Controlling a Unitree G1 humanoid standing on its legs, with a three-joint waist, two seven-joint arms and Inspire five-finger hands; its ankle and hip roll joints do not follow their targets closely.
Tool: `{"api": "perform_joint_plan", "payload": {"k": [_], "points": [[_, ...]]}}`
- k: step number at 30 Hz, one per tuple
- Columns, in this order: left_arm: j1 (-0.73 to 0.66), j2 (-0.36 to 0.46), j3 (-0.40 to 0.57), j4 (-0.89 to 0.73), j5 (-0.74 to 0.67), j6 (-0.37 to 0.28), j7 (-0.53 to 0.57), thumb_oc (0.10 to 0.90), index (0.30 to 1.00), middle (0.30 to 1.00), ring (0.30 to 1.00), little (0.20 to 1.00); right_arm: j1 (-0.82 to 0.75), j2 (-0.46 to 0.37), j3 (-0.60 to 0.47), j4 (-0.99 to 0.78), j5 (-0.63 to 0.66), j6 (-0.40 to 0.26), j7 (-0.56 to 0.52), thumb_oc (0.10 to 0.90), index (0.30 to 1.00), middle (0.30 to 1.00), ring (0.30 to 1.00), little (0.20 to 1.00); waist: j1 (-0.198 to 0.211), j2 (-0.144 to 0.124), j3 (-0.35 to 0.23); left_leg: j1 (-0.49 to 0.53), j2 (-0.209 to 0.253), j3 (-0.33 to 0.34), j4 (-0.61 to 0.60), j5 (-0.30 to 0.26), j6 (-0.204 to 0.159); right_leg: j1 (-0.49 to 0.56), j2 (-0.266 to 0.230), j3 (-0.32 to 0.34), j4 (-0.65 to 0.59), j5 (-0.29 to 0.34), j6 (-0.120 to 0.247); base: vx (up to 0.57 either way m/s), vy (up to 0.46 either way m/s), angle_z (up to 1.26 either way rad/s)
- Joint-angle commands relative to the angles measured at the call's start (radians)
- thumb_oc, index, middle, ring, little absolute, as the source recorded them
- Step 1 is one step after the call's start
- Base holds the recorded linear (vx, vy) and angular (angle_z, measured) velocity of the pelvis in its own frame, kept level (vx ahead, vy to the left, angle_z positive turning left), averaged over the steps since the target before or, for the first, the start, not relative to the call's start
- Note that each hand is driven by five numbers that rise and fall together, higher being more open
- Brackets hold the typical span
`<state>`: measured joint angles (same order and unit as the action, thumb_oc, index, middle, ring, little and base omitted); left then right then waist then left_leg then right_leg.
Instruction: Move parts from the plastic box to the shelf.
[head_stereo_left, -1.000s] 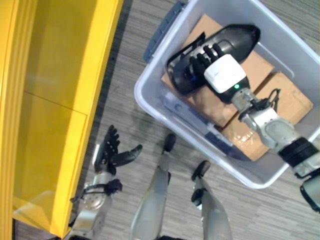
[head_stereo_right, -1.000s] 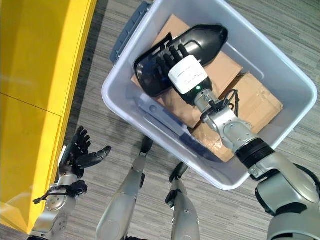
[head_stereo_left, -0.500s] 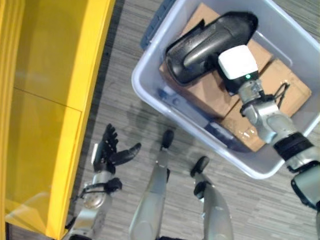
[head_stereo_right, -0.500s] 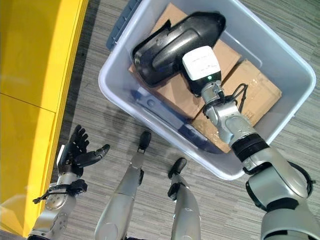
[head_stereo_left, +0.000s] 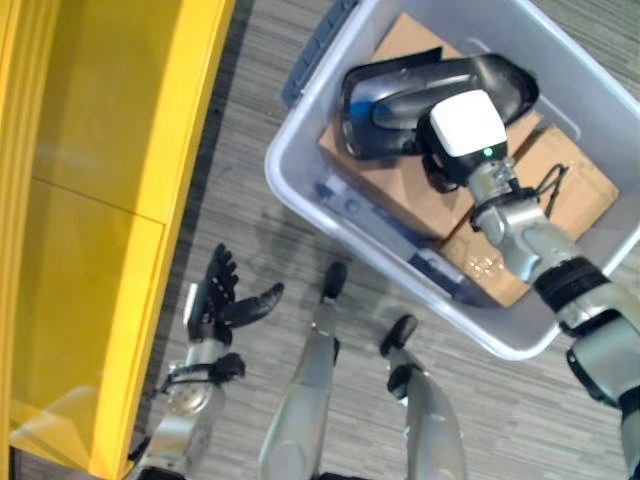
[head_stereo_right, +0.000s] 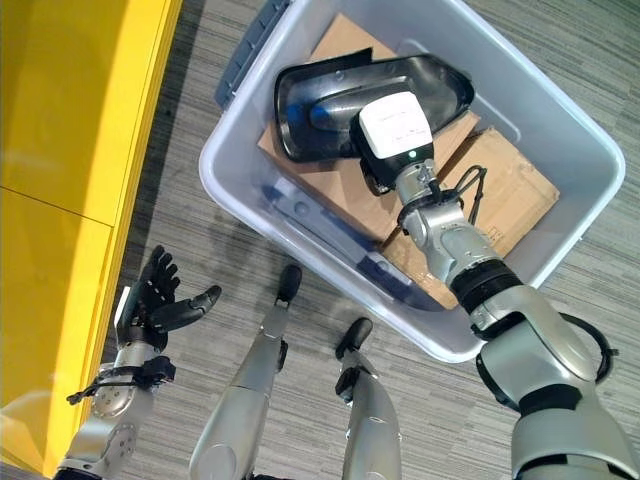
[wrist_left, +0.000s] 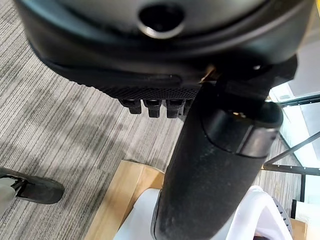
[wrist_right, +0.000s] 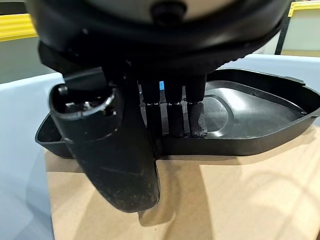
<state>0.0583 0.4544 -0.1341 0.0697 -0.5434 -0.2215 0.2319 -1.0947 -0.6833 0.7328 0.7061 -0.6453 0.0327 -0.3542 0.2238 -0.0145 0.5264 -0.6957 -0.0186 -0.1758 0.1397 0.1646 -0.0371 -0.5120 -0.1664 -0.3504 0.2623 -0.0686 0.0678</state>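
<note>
The right hand (head_stereo_right: 385, 150) grips the rim of the black part (head_stereo_right: 330, 95), fingers curled inside it, over cardboard (head_stereo_right: 505, 195) in the plastic box (head_stereo_right: 590, 150). The left hand (head_stereo_right: 155, 305) hangs with its fingers spread beside the yellow shelf (head_stereo_right: 60, 150).

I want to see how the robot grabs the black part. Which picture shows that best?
The right wrist view: the right hand's fingers curl over the black part's rim, thumb outside. Both eye views show the whole part in the plastic box, but the hand's back hides the grip.
</note>
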Motion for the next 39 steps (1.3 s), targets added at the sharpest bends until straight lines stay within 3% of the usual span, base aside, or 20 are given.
{"api": "perform_joint_plan", "payload": {"k": [1,9,15,23,24,28,29,32,36,39], "points": [[0.017,0.044,0.018,-0.075,0.009,-0.072,0.013,0.9,1.0,1.0,1.0,1.0,0.069,0.002,0.038,0.071,0.037,0.019,0.033,0.4,0.3,0.3,0.3,0.3,0.019,-0.016,-0.006,0.032,-0.01,0.076,0.042,-0.113,0.036,0.068,-0.045,0.059,-0.041,0.015,0.035,0.0,0.0,0.0],[0.007,0.05,0.024,-0.062,0.012,-0.062,0.005,0.9,1.0,1.0,1.0,1.0,0.091,-0.06,-0.004,-0.113,0.033,0.006,0.033,0.4,0.3,0.3,0.3,0.3,0.011,-0.036,-0.006,0.114,0.005,0.081,0.005,-0.098,0.034,0.133,-0.038,0.062,-0.066,0.022,0.037,-0.02,-0.01,0.01],[-0.009,0.055,0.037,-0.057,0.009,-0.047,-0.009,0.9,1.0,1.0,1.0,1.0,0.151,-0.123,-0.064,-0.299,0.054,-0.037,0.056,0.4,0.3,0.3,0.3,0.3,0.001,-0.065,-0.009,0.243,0.027,0.093,-0.028,-0.089,0.035,0.243,-0.031,0.072,-0.102,0.036,0.042,-0.02,-0.023,0.02],[0.03,0.081,0.083,-0.043,0.017,-0.013,-0.06,0.9,1.0,1.0,1.0,1.0,0.307,-0.214,-0.187,-0.583,0.229,-0.134,0.15,0.4,0.3,0.3,0.3,0.3,-0.049,-0.135,-0.162,0.384,0.064,0.109,-0.106,-0.078,0.029,0.36,-0.008,0.086,-0.188,0.067,0.056,0.05,-0.042,-0.16],[0.032,0.083,0.082,-0.045,0.017,-0.013,-0.06,0.9,1.0,1.0,1.0,1.0,0.315,-0.216,-0.193,-0.59,0.23,-0.133,0.154,0.4,0.3,0.3,0.3,0.3,-0.046,-0.135,-0.162,0.389,0.064,0.11,-0.11,-0.077,0.029,0.364,-0.007,0.086,-0.193,0.069,0.056,0.07,-0.038,-0.08],[0.082,0.096,0.123,-0.046,0.021,-0.001,-0.084,0.9,1.0,1.0,1.0,1.0,0.376,-0.248,-0.244,-0.698,0.368,-0.179,0.215,0.4,0.3,0.3,0.3,0.3,-0.067,-0.163,-0.254,0.463,0.077,0.137,-0.159,-0.073,0.025,0.415,0.009,0.109,-0.245,0.094,0.066,0.06,-0.022,-0.24],[0.084,0.097,0.123,-0.047,0.021,-0.001,-0.085,0.9,1.0,1.0,1.0,1.0,0.381,-0.249,-0.247,-0.702,0.369,-0.178,0.217,0.4,0.3,0.3,0.3,0.3,-0.064,-0.164,-0.255,0.468,0.078,0.139,-0.164,-0.071,0.025,0.418,0.01,0.111,-0.249,0.096,0.066,0.09,-0.006,-0.24],[0.125,0.096,0.154,-0.037,0.029,0.007,-0.111,0.9,1.0,1.0,1.0,1.0,0.436,-0.286,-0.297,-0.766,0.526,-0.203,0.283,0.4,0.3,0.3,0.3,0.3,-0.084,-0.165,-0.342,0.536,0.084,0.164,-0.219,-0.061,0.02,0.46,0.018,0.134,-0.286,0.118,0.077,0.05,0.023,-0.09],[0.134,0.101,0.164,-0.035,0.047,0.009,-0.116,0.9,1.0,1.0,1.0,1.0,0.454,-0.306,-0.313,-0.788,0.57,-0.207,0.304,0.4,0.3,0.3,0.3,0.3,-0.091,-0.165,-0.371,0.554,0.088,0.174,-0.227,-0.063,0.017,0.473,0.019,0.141,-0.296,0.124,0.08,0.02,0.016,-0.11],[0.118,0.116,0.18,-0.025,0.13,0.003,-0.102,0.9,1.0,1.0,1.0,1.0,0.48,-0.344,-0.33,-0.822,0.7,-0.218,0.363,0.4,0.3,0.3,0.3,0.3,-0.11,-0.163,-0.427,0.584,0.097,0.188,-0.227,-0.07,0.011,0.498,0.02,0.164,-0.309,0.133,0.082,0.02,0.021,-0.07]]}}
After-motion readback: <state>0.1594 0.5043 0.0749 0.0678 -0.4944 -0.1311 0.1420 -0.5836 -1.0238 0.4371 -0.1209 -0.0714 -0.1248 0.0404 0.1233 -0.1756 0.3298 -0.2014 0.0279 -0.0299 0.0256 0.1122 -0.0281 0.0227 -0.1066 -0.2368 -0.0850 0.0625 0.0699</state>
